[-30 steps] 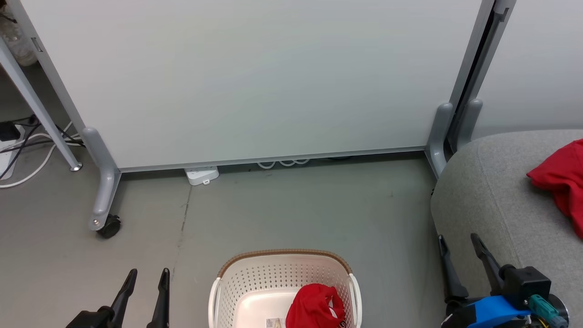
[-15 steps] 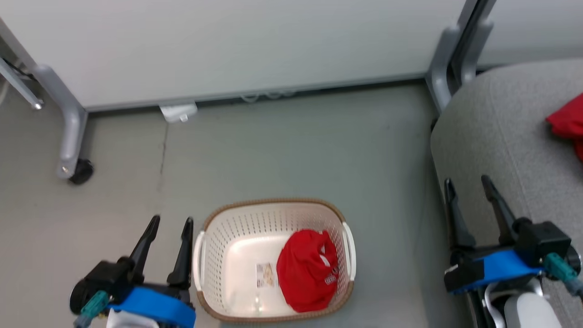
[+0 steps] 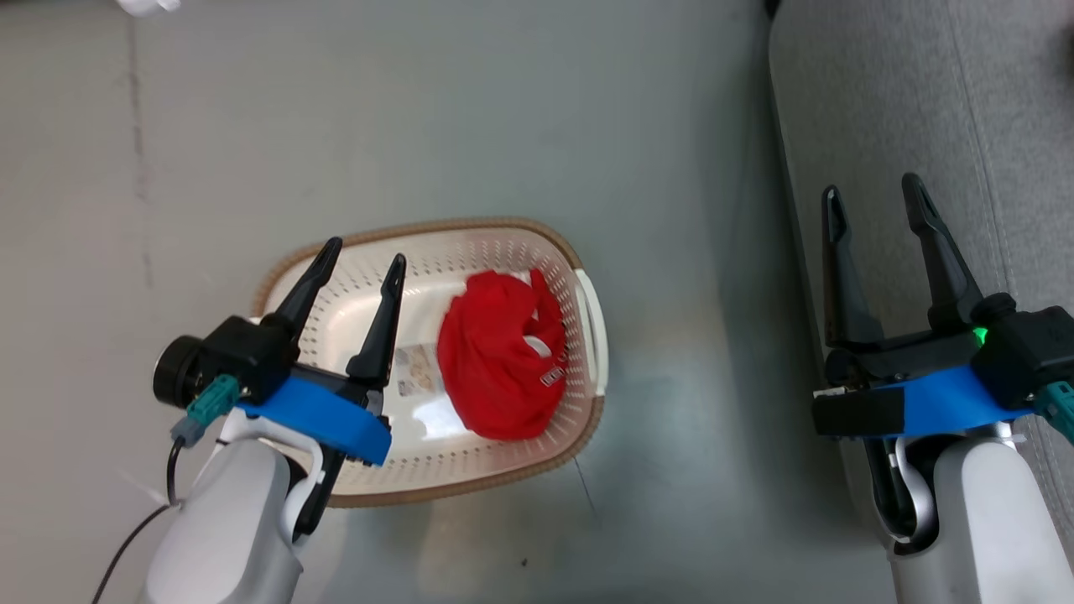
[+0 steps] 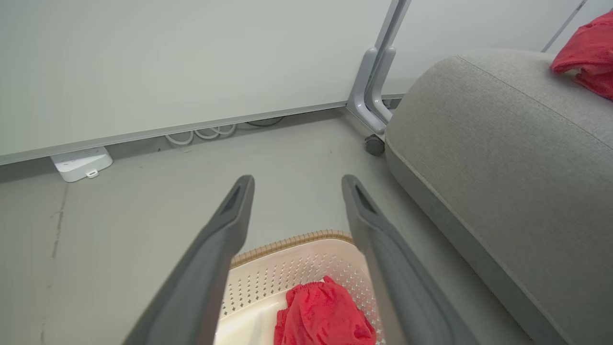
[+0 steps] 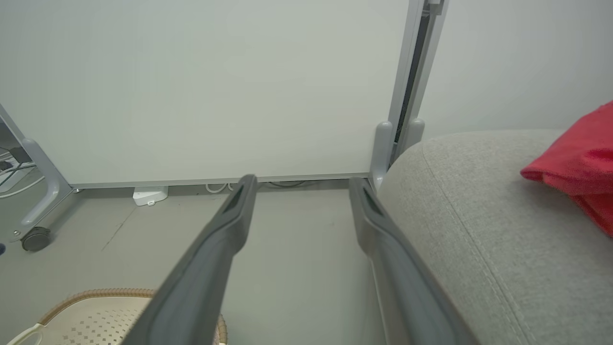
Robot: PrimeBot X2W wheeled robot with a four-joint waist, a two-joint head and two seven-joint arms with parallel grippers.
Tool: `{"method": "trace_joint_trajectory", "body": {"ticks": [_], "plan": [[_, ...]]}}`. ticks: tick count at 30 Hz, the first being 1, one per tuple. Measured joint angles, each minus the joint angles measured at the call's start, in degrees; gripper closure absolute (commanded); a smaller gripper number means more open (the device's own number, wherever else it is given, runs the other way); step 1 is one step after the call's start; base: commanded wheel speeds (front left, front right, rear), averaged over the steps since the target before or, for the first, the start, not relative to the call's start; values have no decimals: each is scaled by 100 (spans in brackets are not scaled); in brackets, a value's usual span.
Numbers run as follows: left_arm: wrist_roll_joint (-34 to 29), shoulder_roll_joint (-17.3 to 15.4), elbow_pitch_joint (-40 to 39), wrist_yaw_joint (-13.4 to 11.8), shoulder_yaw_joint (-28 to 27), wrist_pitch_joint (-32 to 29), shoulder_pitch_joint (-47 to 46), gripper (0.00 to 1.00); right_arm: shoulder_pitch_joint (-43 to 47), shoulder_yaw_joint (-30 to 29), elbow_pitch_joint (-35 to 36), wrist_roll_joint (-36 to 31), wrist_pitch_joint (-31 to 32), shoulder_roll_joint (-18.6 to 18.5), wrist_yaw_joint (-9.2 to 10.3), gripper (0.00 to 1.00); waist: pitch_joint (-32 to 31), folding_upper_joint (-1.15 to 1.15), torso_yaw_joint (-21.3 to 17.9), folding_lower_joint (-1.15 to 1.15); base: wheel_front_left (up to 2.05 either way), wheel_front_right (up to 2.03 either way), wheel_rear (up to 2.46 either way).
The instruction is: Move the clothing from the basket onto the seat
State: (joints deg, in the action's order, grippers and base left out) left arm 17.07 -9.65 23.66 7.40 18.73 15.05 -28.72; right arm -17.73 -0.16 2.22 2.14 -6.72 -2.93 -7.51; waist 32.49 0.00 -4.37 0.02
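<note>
A cream perforated basket (image 3: 537, 242) with a brown rim stands on the floor, holding a crumpled red garment (image 3: 495, 361) with white trim and a small label. My left gripper (image 3: 365, 256) hangs open above the basket's left half, nothing between its fingers. In the left wrist view the garment (image 4: 321, 318) lies below the open left gripper (image 4: 297, 184). My right gripper (image 3: 873, 191) is open over the edge of the grey seat (image 3: 990, 101). A second red garment (image 5: 579, 167) lies on the seat (image 5: 479, 215), also seen in the left wrist view as red cloth (image 4: 584, 48).
A white partition panel (image 5: 206, 86) on grey wheeled feet stands behind the floor area. A white power strip (image 4: 81, 163) and cables lie at its base. A paper label (image 3: 417, 369) lies on the basket's floor. Bare grey floor separates the basket from the seat.
The head camera has tilted down, so the basket sits higher in view and the partition has left the frame. Both arms show more fully; the left gripper is now over the basket.
</note>
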Motion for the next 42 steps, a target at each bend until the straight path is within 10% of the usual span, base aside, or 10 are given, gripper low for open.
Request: {"method": "trace_joint_trajectory", "body": {"ticks": [28, 38, 39, 40, 41, 42], "plan": [[415, -420, 2906, -4, 1569, 1, -1633, 0, -471, 1099, -253, 933, -701, 0, -1, 0, 1776, 0, -1545, -2, 0, 0, 0], [143, -465, 3927, -394, 1707, -135, -2087, 0, -472, 1252, -404, 1116, -793, 0, -1, 0, 2001, 0, -1821, -2, 0, 0, 0], [143, -463, 4016, -425, 1712, -157, -2112, 13, -474, 1267, -417, 1148, -802, 0, -1, 0, 1998, 0, -1829, -2, 0, 0, 0], [143, -467, 4086, -426, 1717, -159, -2140, 71, -478, 1277, -433, 1176, -817, 0, -1, 0, 1997, 0, -1837, -2, 0, 0, 0], [143, -467, 4150, -425, 1729, -169, -2169, 100, -486, 1284, -445, 1196, -818, 0, -1, 0, 1993, 0, -1843, -2, 0, 0, 0], [143, -460, 4210, -424, 1744, -183, -2191, 100, -489, 1289, -455, 1203, -818, 0, 0, 0, 1990, 0, -1848, -2, 0, 0, 0]]}}
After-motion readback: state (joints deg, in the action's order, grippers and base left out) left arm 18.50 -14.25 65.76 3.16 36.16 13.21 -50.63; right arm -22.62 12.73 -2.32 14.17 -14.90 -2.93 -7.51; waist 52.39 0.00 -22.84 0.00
